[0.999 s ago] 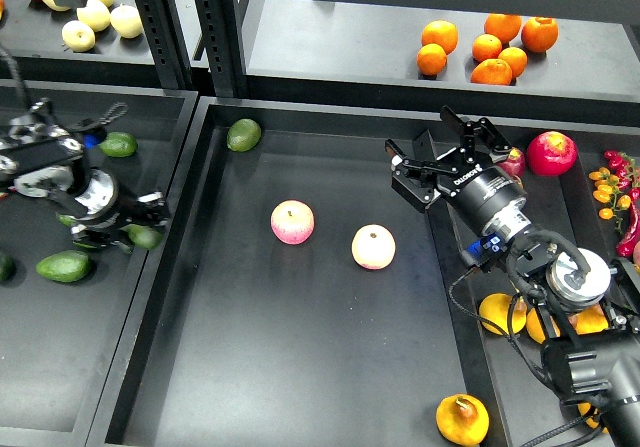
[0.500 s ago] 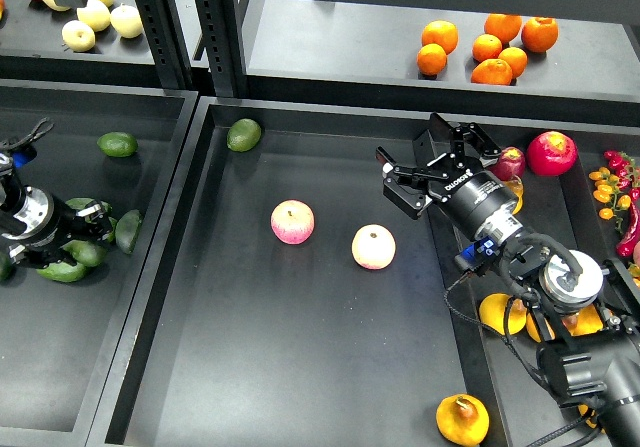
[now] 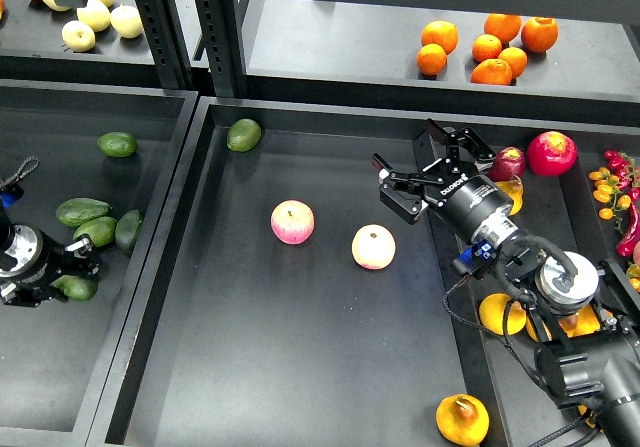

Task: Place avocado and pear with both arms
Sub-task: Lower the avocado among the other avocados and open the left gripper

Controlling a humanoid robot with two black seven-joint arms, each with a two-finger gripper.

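Note:
Several dark green avocados point(image 3: 82, 210) lie in the left bin point(image 3: 90, 377). Another avocado point(image 3: 78, 288) lies right under my left gripper point(image 3: 76, 265), which is low at the bin's left edge. The gripper is small and dark, so I cannot tell whether it holds that fruit. One more avocado point(image 3: 243, 134) lies in the far left corner of the middle tray point(image 3: 300, 367). A golden pear point(image 3: 462, 419) with a brown patch lies at the tray's near right corner. My right gripper point(image 3: 421, 163) is open and empty over the tray's right side, far from the pear.
Two pink-and-yellow apples point(image 3: 292, 222) point(image 3: 373, 246) lie mid-tray. More yellow fruit point(image 3: 498, 313) and a red fruit point(image 3: 551, 152) sit in the right bin, partly behind my right arm. Oranges point(image 3: 487, 47) and pale fruit point(image 3: 95, 14) are on the back shelf.
My left arm has drawn back to the left and down, uncovering avocados in the left bin. My right gripper has shifted slightly left, still open.

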